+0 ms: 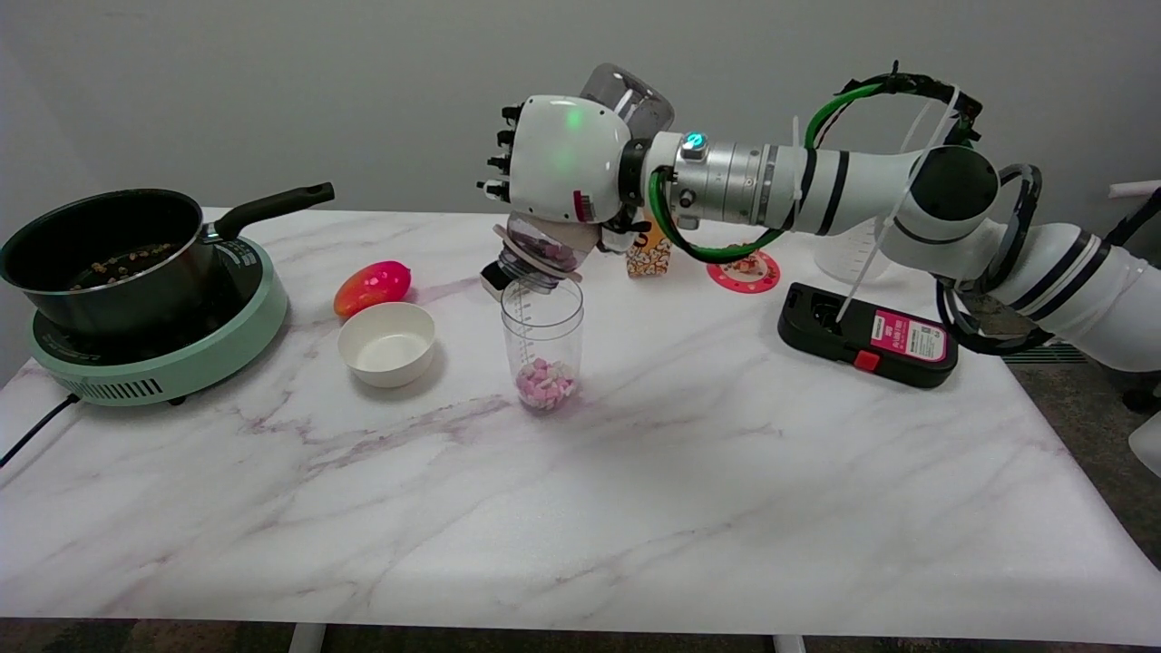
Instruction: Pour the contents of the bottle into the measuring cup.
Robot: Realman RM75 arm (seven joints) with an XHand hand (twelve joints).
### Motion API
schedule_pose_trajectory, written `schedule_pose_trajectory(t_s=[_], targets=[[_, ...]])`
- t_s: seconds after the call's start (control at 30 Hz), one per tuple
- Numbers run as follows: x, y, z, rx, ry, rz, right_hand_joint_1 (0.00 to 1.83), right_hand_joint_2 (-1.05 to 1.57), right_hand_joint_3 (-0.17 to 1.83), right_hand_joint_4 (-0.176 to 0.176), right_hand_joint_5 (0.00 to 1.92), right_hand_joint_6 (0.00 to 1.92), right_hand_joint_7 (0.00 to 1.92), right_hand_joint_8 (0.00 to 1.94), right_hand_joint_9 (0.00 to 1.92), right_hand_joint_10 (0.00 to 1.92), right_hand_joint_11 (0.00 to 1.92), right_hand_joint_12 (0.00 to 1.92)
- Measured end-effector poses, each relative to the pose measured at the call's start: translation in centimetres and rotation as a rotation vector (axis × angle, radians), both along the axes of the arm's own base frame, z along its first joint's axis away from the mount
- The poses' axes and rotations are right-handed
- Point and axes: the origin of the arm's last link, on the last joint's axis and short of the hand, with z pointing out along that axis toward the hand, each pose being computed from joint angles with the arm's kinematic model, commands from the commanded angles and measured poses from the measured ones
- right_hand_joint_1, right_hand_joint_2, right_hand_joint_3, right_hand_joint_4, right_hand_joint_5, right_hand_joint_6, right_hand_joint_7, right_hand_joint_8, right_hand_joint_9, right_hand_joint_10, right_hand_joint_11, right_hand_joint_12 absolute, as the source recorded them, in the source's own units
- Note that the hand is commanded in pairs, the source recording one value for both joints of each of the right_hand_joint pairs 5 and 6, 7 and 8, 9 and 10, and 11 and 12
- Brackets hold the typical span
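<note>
Measuring cup mid-table, bottle seemingly just above rim.

A clear plastic bottle, upper centre of the frame, tilts steeply mouth-down over a clear measuring cup. The cup stands upright at centre, pink and white pieces at its bottom.

Marble table bears measuring cup, bowl, hotplate, black device (perhaps a scale)
</note>
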Motion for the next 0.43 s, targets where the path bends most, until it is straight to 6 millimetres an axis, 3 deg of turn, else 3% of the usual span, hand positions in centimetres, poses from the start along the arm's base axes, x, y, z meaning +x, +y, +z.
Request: schedule_pose_trajectory(t_s=[0.43], targets=[[-0.13, -0.29, 0.64, -0.037, -0.049, -0.015, 1.30, 1.36, 0.55, 0.000, 1.92, 1.92, 1.87, 1.87, 1.62, 1.62, 1.34, 1.34]])
